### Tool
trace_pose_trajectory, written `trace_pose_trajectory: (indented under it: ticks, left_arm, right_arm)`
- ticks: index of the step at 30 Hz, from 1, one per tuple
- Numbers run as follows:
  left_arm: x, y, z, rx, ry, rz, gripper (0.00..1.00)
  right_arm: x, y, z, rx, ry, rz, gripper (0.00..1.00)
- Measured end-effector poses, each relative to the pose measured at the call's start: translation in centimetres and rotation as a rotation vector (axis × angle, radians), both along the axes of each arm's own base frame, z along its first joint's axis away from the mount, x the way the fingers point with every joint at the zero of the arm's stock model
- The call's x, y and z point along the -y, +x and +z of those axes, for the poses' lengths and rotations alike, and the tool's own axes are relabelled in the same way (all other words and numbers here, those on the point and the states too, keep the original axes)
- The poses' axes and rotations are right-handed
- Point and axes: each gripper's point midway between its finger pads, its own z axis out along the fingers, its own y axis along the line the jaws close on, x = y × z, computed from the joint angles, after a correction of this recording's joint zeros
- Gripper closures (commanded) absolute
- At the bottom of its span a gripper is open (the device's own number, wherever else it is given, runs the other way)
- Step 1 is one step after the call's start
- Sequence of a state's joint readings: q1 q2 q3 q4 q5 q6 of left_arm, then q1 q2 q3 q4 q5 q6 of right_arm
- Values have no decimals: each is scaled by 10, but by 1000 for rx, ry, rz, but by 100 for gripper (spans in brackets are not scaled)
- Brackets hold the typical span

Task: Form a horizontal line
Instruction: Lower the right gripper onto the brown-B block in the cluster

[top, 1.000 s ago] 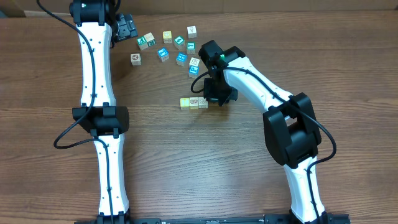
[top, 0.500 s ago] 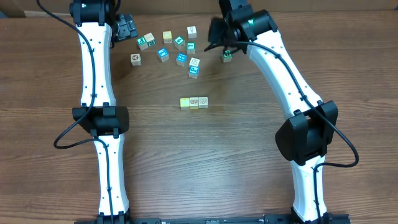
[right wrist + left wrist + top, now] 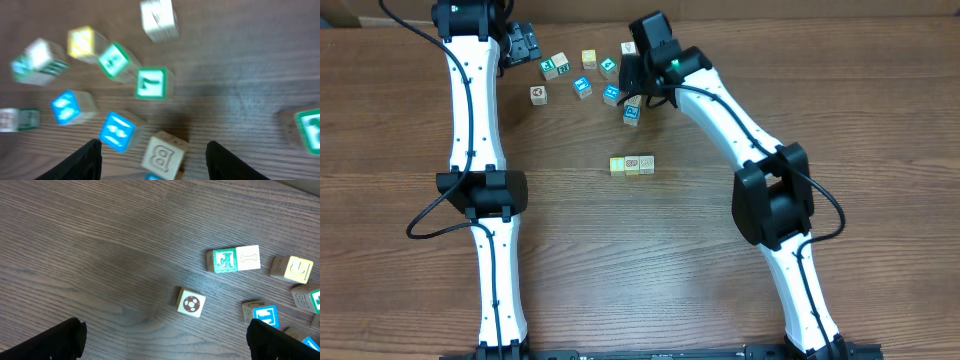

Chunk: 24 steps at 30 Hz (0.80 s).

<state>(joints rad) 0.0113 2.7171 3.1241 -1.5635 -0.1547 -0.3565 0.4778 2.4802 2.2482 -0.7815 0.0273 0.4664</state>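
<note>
The horizontal line (image 3: 632, 164) lies mid-table as a row of three touching cubes, one yellow-green on the left and two cream. My right gripper (image 3: 636, 90) hovers over the loose cubes at the back, well apart from the row. In the blurred right wrist view, the right gripper (image 3: 157, 162) is open, with a cream cube marked B (image 3: 165, 155) between its fingers (image 3: 85, 160) and a gap on each side. My left gripper (image 3: 525, 45) sits at the back left, and the left wrist view shows it (image 3: 162, 345) open over bare wood.
Several loose cubes (image 3: 582, 87) with teal, green, yellow and cream faces lie scattered at the back. A cream cube with a ball mark (image 3: 190, 303) lies ahead of the left gripper. A green-faced pair (image 3: 233, 260) is beyond it.
My right gripper left the row's right end, swung to the back of the table, then came over the loose cubes while its jaws opened. The row and left arm stayed put.
</note>
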Motion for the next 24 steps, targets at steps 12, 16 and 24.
trace_pose_trajectory:
  ticks: [12, 16, 24]
  left_arm:
    - [0, 0, 0, 0, 0, 0, 0]
    - [0, 0, 0, 0, 0, 0, 0]
    - [0, 0, 0, 0, 0, 0, 0]
  right_arm:
    - [0, -9, -41, -77, -40, 6, 41]
    - [-3, -11, -43, -77, -40, 12, 46]
    - [-1, -15, -45, -95, -52, 12, 58]
